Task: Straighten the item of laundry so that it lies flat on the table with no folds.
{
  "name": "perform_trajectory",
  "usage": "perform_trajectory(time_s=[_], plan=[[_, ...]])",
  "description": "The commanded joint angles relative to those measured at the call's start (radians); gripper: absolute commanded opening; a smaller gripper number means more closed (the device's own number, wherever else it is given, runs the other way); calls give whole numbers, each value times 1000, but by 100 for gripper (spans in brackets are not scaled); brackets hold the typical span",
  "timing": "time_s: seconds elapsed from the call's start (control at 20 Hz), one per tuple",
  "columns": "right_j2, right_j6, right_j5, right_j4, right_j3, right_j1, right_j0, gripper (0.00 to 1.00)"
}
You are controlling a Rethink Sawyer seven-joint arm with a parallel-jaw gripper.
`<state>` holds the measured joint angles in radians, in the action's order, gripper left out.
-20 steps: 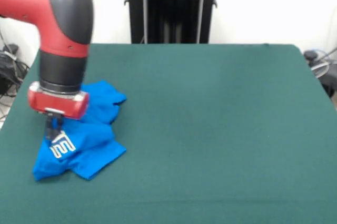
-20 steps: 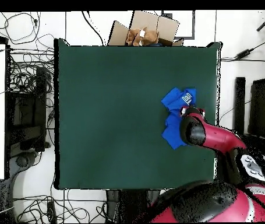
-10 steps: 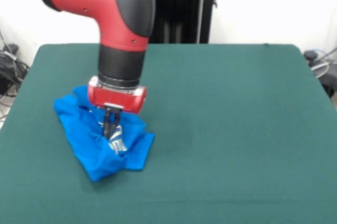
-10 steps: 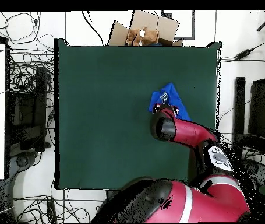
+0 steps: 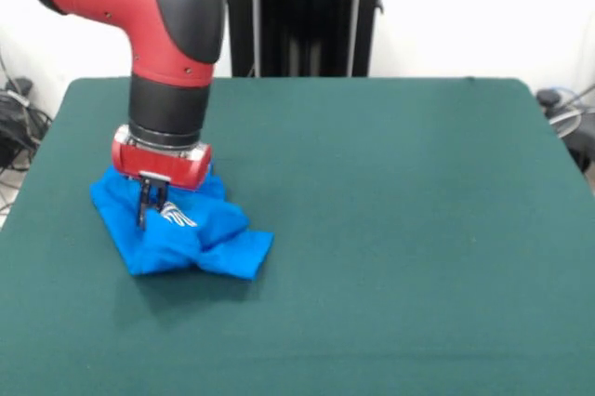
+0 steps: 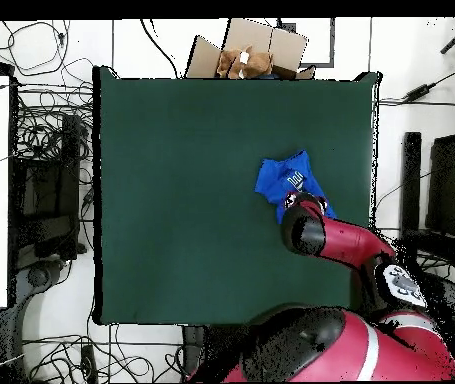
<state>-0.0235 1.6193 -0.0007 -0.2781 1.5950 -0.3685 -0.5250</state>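
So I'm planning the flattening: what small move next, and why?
Probably pull the pinched cloth outward toward bare table. The gripper looks shut on the shirt, which lies bunched in folds, its lettering creased, so drawing one edge away should open it.

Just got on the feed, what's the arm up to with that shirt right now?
The Sawyer's gripper is down on a bright blue T-shirt with its fingers close together, apparently pinching the fabric next to the white lettering. The shirt sits crumpled in a bunched heap on the green table, near one side edge, with plenty of folds showing. So the flattening isn't done; the shirt is nowhere near spread out.
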Motion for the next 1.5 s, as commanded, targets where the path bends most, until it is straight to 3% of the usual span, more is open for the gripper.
perform_trajectory(time_s=[0.05, 0.4, 0.85, 0.95, 1.0, 1.1, 1.3, 1.4, 1.5], plan=[[-8, 148, 33, 22, -23, 100, 115, 0], [-38, 253, 68, 171, -4, 85, 223, 0], [-114, 217, -19, 184, 24, 127, 255, 0], [-144, 305, -26, 260, 92, 93, 306, 0], [-165, 356, 36, 316, 145, 33, 348, 0], [-169, 381, 169, 373, 210, -82, 390, 0], [-149, 363, 289, 438, 263, -216, 422, 0], [-151, 354, 301, 464, 260, -225, 437, 0], [-173, 361, 246, 485, 239, -168, 456, 0]])
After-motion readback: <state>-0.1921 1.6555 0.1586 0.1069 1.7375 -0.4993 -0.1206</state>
